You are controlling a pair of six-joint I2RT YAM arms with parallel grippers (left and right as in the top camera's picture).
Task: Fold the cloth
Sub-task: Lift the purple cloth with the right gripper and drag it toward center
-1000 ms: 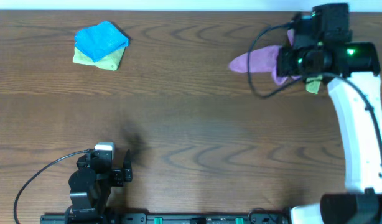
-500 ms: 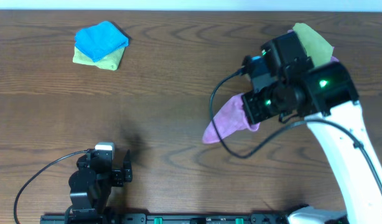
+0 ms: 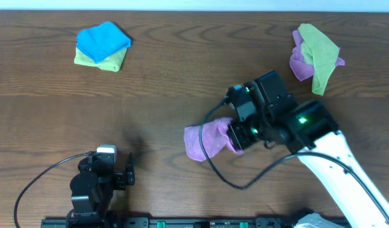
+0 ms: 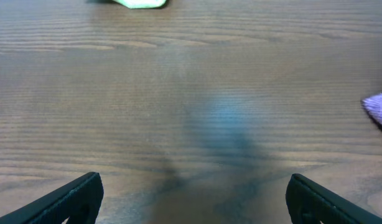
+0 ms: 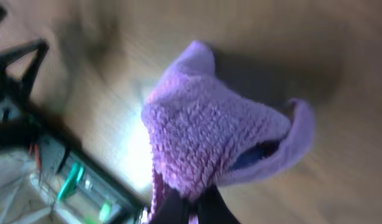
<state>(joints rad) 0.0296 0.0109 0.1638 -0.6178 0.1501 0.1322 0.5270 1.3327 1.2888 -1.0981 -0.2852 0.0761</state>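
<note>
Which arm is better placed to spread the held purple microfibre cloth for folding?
Right. The right fingers are shut on the purple microfibre cloth near the wooden table's middle; the left fingers stand open, empty, far from it.

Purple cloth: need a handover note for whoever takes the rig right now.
Left gripper: open, empty, parked at the near edge.
Right gripper: shut on the purple cloth, which hangs bunched from it near table centre.
Done: cloth picked up; no fold yet.
To do: lay it flat, fold it.
Elsewhere: green-and-purple pile far right; blue cloth on lime-green cloth far left.
</note>
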